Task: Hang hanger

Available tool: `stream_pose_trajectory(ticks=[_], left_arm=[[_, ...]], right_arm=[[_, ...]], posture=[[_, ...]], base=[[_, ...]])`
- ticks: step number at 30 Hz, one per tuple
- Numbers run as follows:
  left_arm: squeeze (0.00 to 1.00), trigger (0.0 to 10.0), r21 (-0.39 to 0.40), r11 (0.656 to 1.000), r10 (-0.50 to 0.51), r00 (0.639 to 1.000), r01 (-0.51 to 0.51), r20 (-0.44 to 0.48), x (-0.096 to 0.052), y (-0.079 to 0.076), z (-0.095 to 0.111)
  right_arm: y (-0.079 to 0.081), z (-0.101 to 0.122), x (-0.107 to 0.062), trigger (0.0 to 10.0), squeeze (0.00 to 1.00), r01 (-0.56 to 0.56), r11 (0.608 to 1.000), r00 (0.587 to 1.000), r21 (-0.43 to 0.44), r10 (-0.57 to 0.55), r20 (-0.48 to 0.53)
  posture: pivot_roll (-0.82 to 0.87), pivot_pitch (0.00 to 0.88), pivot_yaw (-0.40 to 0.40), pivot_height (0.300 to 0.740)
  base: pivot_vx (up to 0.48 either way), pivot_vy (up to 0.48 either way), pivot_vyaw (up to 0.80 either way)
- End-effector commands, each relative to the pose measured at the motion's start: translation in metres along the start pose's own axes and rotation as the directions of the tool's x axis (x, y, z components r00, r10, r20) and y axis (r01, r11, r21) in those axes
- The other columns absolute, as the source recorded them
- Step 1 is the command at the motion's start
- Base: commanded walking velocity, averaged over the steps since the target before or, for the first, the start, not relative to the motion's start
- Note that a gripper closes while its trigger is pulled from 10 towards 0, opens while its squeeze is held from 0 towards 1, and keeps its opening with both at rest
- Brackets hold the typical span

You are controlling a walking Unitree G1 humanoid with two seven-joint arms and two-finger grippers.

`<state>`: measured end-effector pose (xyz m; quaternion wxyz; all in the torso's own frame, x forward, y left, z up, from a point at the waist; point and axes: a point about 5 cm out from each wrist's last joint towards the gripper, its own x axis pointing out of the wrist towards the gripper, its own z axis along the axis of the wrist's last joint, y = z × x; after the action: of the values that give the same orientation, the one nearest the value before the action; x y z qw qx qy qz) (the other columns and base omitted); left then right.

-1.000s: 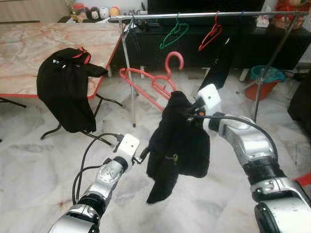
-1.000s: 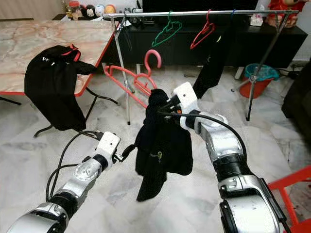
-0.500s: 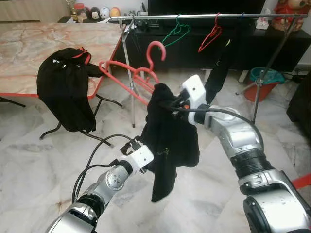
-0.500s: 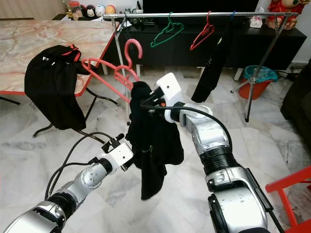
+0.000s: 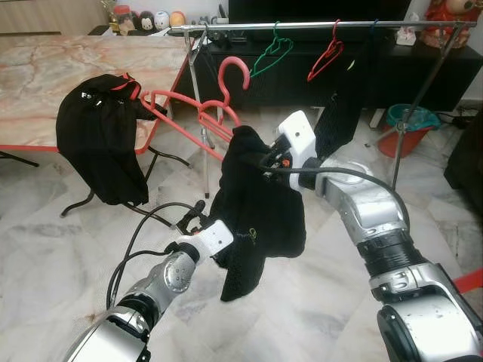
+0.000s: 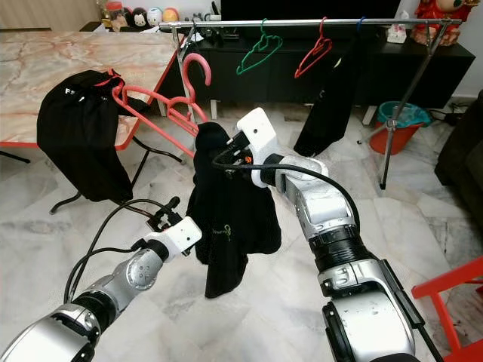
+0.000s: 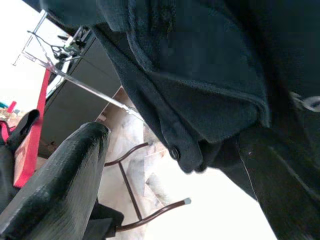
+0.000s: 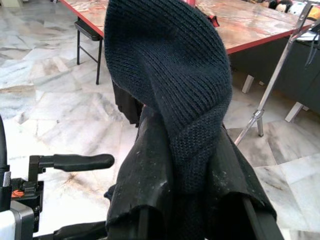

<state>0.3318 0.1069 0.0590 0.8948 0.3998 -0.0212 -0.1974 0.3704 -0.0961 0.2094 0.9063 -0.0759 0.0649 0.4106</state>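
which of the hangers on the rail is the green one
The green hanger is the left of the two empty ones hooked on the metal rail. The red hanger hangs to its right, and the big pink hanger is off the rail.

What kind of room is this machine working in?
Most likely a home living room used for laundry: a metal clothes rail with a green hanger on it, a marble-look folding table draped with a black garment, and a dark TV cabinet behind.
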Motion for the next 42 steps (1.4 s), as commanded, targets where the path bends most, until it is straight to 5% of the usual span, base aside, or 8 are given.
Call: stream_pose_trajectory(ticks=[1, 10, 13, 32, 33, 36, 39, 42], left_arm=[[0.00, 10.0, 0.027, 1.000, -0.005, 1.000, 0.005, 0.001, 0.000, 0.000, -0.001], [0.00, 9.2, 0.017, 0.999, 0.039, 0.999, -0.040, 0.014, 0.000, 0.000, 0.002], [0.00, 0.0, 0.012, 0.999, 0.042, 0.999, -0.042, 0.013, 0.001, 0.001, 0.002], [0.00, 0.2, -0.035, 0.999, 0.021, 1.000, -0.021, 0.009, -0.001, -0.005, 0.001], [0.00, 4.5, -0.037, 0.999, 0.028, 1.000, -0.028, 0.005, -0.001, -0.004, 0.001], [0.00, 5.1, -0.036, 0.999, 0.037, 0.999, -0.037, 0.000, -0.001, -0.003, 0.000], [0.00, 4.4, -0.038, 0.998, 0.042, 0.999, -0.042, -0.003, -0.001, -0.002, 0.000], [0.00, 0.0, -0.050, 0.998, 0.045, 0.999, -0.046, -0.006, -0.001, -0.001, -0.001]], right_arm=[[0.004, 0.021, 0.000, 0.0, 0.00, -0.018, 0.999, 0.998, -0.049, 0.021, 0.056], [0.007, 0.021, 0.001, 0.0, 0.00, -0.032, 0.998, 0.998, -0.059, 0.035, 0.056], [0.007, 0.022, 0.001, 0.0, 0.00, -0.032, 0.998, 0.998, -0.060, 0.036, 0.057], [0.013, 0.030, 0.000, 0.0, 0.00, -0.066, 0.994, 0.995, -0.085, 0.073, 0.075], [0.014, 0.030, 0.000, 0.0, 0.00, -0.069, 0.994, 0.994, -0.086, 0.076, 0.075], [0.015, 0.030, 0.000, 0.0, 0.00, -0.073, 0.993, 0.994, -0.090, 0.080, 0.075], [0.015, 0.030, 0.000, 0.0, 0.00, -0.078, 0.993, 0.994, -0.094, 0.085, 0.075], [0.017, 0.031, 0.000, 0.0, 0.00, -0.085, 0.992, 0.993, -0.095, 0.092, 0.077]], posture=[[-0.26, 0.011, -0.008, 0.740], [-0.26, 0.012, -0.009, 0.740], [-0.26, 0.012, -0.009, 0.740], [-0.27, 0.013, -0.012, 0.740], [-0.27, 0.012, -0.012, 0.740], [-0.27, 0.012, -0.012, 0.740], [-0.27, 0.012, -0.012, 0.740], [-0.27, 0.012, -0.012, 0.740]], base=[[0.000, 0.000, 0.00], [0.000, 0.000, 0.00], [0.000, 0.000, 0.00], [0.000, 0.000, 0.00], [0.000, 0.000, 0.00], [0.000, 0.000, 0.00], [0.000, 0.000, 0.00], [0.000, 0.000, 0.00]])
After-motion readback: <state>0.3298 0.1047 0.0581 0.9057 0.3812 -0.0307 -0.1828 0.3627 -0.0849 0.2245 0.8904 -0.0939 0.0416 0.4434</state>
